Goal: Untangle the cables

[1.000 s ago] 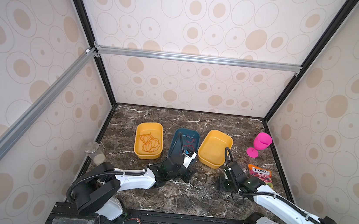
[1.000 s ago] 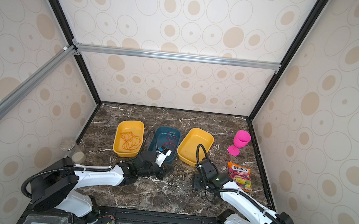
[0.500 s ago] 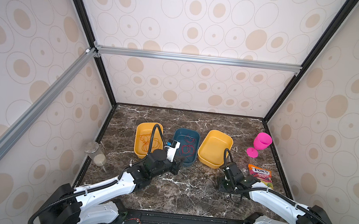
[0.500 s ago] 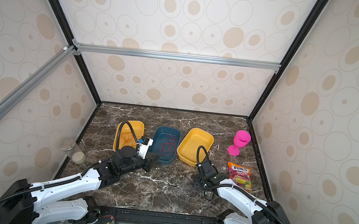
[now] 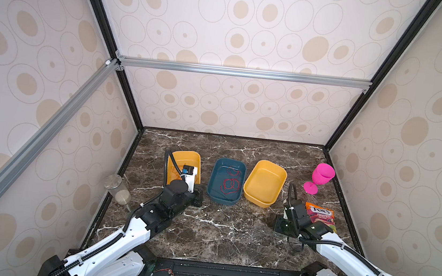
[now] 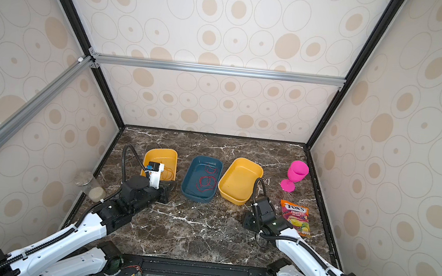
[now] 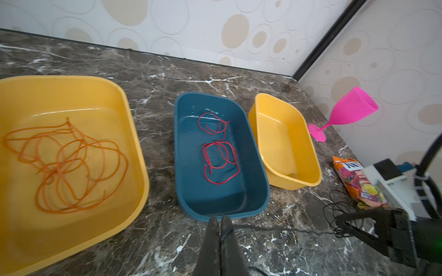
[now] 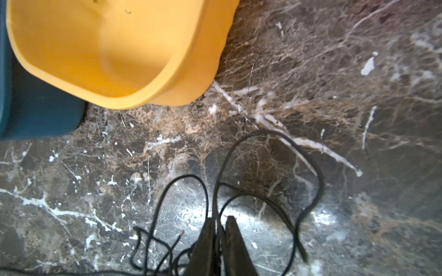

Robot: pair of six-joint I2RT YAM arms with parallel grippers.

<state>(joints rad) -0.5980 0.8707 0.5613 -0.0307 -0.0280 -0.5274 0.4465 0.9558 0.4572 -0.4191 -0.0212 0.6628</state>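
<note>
The thin black loopy wire (image 8: 263, 132) seems light, limp, snag-prone; right pincer (image 8: 220, 221) nips a strand beside the tangle, left pincer (image 7: 220, 221) closed

Twin overhead views, two close wrist views

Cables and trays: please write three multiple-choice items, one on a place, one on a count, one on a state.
1. Where is the red cable? A in the blue tray; B in a yellow tray; C outside every tray.
2. How many yellow trays are there? A one; B two; C three.
3. On the left gripper, the jaws are: A wide open; B pressed together; C hidden.
1 A: its loops lie on the blue floor. 2 B: one flanks the blue tray on each side. 3 B: no gap shows between them.
</note>
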